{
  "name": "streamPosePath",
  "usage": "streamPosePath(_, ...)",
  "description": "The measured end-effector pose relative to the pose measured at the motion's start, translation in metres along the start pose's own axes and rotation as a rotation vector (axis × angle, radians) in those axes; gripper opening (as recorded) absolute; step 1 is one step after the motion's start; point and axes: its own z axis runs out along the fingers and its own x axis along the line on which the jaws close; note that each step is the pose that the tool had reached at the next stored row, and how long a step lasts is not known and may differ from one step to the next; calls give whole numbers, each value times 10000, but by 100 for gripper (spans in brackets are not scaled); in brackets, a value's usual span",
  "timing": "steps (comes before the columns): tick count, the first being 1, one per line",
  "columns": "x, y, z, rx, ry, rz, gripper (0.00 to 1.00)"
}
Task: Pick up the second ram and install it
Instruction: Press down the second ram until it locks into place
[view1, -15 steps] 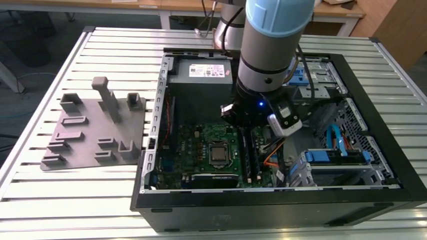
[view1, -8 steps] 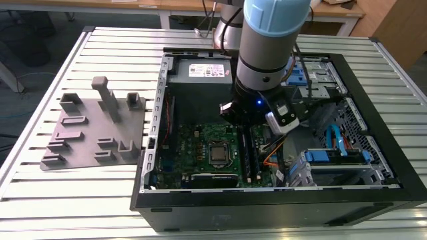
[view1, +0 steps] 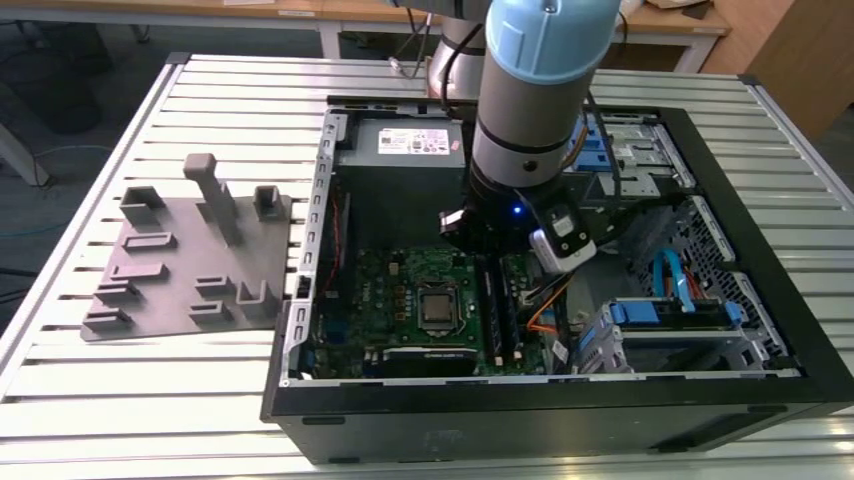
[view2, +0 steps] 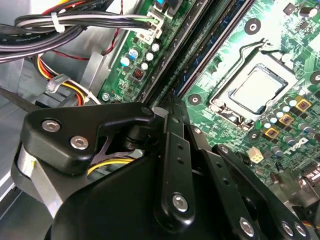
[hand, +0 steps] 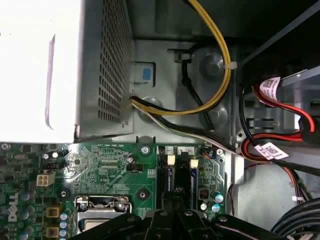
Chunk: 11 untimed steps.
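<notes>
Gripper (view2: 172, 107) work sits low inside the open computer case (view1: 747, 395), right over the memory slots (hand: 175, 175) beside the processor socket (view2: 252, 90) on the motherboard (view1: 387, 290). You can see its fingers drawn together on the top edge of the second ram (view2: 200, 60), a thin dark stick standing in its slot. From this, pickup looks finished and seating is under way; whether the stick is fully latched you cannot tell. The grey moulded plate (view1: 187, 265) lies on the counter (view1: 134, 400), at the exterior view's left.
</notes>
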Motion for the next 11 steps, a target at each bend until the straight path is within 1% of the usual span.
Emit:
streamPosePath(5, 0, 0, 1, 3, -1, 0, 7)
streamPosePath(6, -2, 3, -16, -18, -9, 1, 7)
streamPosePath(7, -3, 6, -49, -21, -10, 1, 7)
streamPosePath(9, -6, 8, -129, 3, -2, 0, 7)
streamPosePath(10, -6, 8, -151, 1, -2, 0, 7)
streamPosePath(11, -7, -5, -157, -1, -3, 0, 7)
